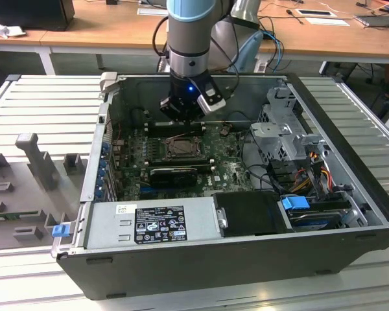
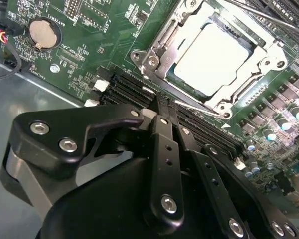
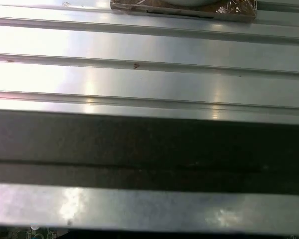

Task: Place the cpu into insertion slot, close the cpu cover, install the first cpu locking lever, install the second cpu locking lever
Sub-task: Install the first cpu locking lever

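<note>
- Because the cpu (image 2: 217, 59) was already seated in the insertion slot (image 2: 159, 37), its pale metal top lay flat and level in the upper right of the second wrist view.
- The cpu cover (image 2: 162, 69) lay down around the chip as a silvery frame, its window leaving the chip top exposed; whether either locking lever was latched could not be told.
- The pincer (image 2: 165, 110) occupied the lower centre of that view, its black fingers (image 2: 164, 149) drawn close together and holding nothing.
- The chip lay just beyond the fingertips, up and to the right, not touching them.
- In the exterior view, the pincer (image 1: 183, 116) hung inside the open computer case (image 1: 350, 136), just above the socket at frame centre.
</note>
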`<state>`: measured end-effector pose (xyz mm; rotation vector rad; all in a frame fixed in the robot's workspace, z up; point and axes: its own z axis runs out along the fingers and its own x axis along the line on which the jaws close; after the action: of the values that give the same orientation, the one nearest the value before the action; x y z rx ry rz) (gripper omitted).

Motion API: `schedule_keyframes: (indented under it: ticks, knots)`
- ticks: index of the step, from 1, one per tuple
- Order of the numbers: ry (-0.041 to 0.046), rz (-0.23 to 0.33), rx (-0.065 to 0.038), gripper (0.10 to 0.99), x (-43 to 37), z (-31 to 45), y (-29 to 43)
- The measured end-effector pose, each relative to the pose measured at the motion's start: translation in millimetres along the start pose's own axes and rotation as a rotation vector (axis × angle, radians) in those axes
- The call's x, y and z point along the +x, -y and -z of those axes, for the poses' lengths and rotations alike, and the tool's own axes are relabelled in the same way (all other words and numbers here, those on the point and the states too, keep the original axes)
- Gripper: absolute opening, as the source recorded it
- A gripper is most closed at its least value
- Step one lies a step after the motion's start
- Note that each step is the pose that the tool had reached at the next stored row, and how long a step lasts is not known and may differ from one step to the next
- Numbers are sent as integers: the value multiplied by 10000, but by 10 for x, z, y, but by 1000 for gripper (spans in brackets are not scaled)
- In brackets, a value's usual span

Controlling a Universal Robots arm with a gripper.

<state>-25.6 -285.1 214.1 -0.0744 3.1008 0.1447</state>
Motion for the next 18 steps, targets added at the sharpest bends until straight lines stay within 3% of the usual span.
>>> schedule_keyframes:
  ticks: [18]
  knots:
    - [-2, 8, 35, 106, -23, -102, 11]
